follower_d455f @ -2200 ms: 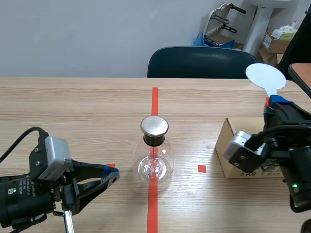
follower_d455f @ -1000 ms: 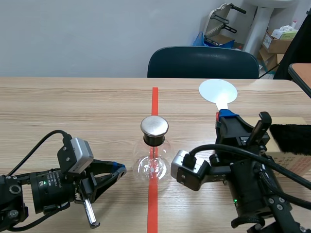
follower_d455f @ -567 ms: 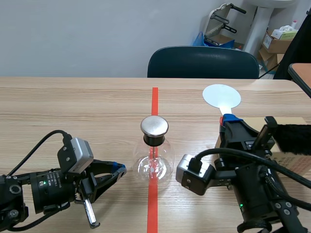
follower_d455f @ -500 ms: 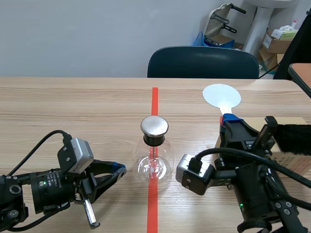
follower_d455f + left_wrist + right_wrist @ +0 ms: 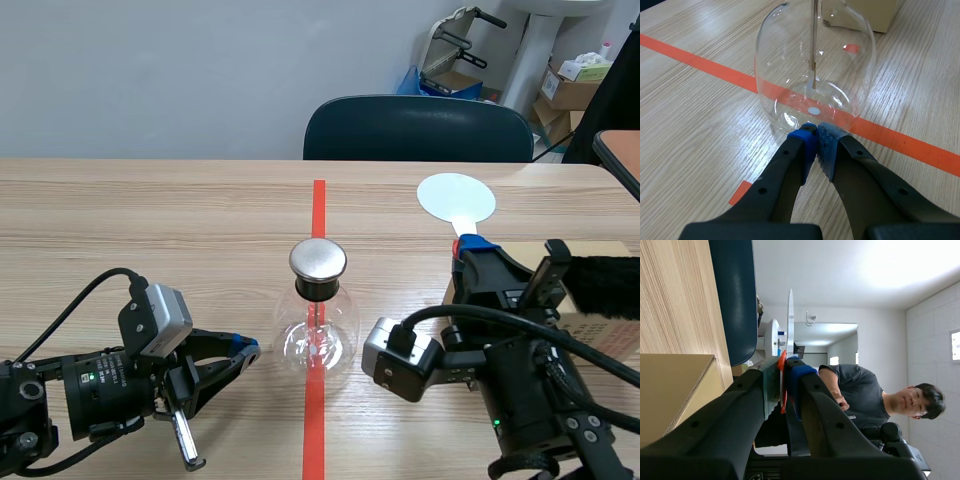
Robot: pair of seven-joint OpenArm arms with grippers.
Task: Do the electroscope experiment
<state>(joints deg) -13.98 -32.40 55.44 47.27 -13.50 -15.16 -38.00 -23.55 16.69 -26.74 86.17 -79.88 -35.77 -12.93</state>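
Observation:
The electroscope [image 5: 318,325] is a clear glass flask with a round metal cap [image 5: 318,260], standing on the red tape line at mid table. My left gripper [image 5: 245,349] lies low at the flask's left, shut on nothing. In the left wrist view the joined tips of the left gripper [image 5: 816,138] sit right at the foot of the flask [image 5: 815,75]. My right gripper [image 5: 468,245] points forward and is shut on the red handle of a white disc paddle [image 5: 456,197], held right of and beyond the flask. The right wrist view shows the disc [image 5: 790,322] edge-on above the right gripper [image 5: 782,382].
A cardboard box [image 5: 612,340] sits at the right behind the right arm, with a black furry piece [image 5: 600,285] over it. A dark chair [image 5: 418,128] stands past the far table edge. A person [image 5: 860,390] shows in the background of the right wrist view.
The right arm swung the paddle in from the far right toward the flask, then drew it back a little right. The left gripper advanced to the flask. Nothing moved in the last half second.

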